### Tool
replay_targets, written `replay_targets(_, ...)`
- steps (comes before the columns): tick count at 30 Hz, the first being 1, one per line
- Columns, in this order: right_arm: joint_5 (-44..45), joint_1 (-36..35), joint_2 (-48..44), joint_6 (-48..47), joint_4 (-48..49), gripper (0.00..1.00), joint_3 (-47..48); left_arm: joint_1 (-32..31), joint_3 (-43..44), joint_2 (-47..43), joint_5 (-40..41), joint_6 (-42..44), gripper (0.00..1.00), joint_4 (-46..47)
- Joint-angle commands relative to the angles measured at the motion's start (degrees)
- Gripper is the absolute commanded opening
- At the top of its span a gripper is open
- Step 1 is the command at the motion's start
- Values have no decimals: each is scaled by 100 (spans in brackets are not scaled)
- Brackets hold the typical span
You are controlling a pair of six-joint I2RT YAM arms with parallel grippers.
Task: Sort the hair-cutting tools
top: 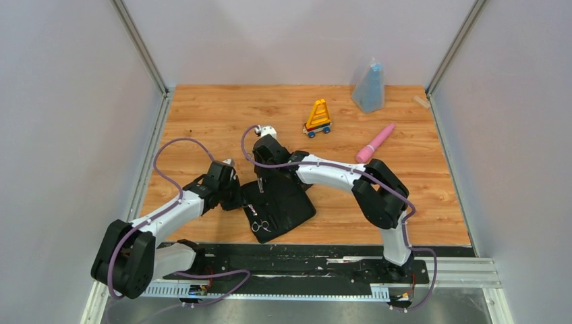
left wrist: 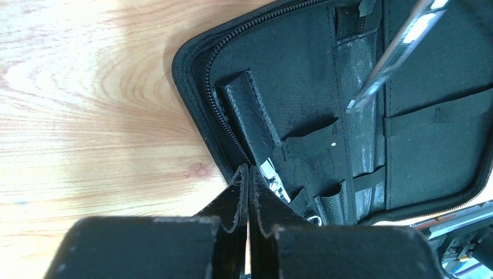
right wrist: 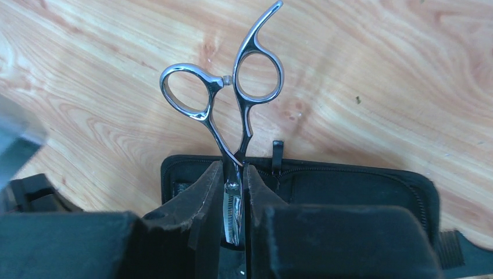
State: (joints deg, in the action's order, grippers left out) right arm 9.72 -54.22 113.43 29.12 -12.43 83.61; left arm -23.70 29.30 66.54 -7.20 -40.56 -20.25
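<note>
The silver scissors (right wrist: 235, 158) sat right between the jaws of the right gripper (right wrist: 234, 172), clamped flat on the closed blades just short of the pivot! The two finger rings and the curled finger rest stuck out well past the fingertips, over the wooden table (right wrist: 407, 70). The toothed blade edge showed in the slot between the pads. By my reckoning that was polished steel: stiff, light, and slick, so it could swivel or slide in the pads if bumped. The flat of the shut blades near the pivot looked the right place to hold, since the rings stayed free and the tips pointed back toward the wrist.

Directly under those jaws lay the open black zip case (right wrist: 349, 186), its pockets and loops facing up. A second pair of scissors (top: 261, 225) rested in the case, on the near side.

Over on the other side, the left gripper (left wrist: 248, 174) had its jaws together, tips touching the case's zipper edge. Whether they actually pinched the lip or only pressed on it, I couldn't tell. A silver glint showed just beyond those tips.
</note>
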Motion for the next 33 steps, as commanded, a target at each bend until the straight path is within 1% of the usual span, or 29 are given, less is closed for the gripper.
replay_targets(1, -209, -96, 301, 140, 293, 0, 303, -72, -20, -116, -54, -216, 0, 232)
replay_targets(8, -373, -168, 612, 16, 144, 0, 473, -73, -74, -135, 87, -303, 0, 281)
replay_targets(15, -868, -211, 799, -299, -404, 0, 815, -74, -105, -25, 209, -411, 0, 316)
replay_targets(25, -672, -337, 766, -935, -1087, 0, 941, -73, -117, -87, 491, -567, 0, 112)
replay_targets(33, -567, -427, 696, -1086, -1296, 0, 901, -73, -80, -120, 619, -631, 0, -24)
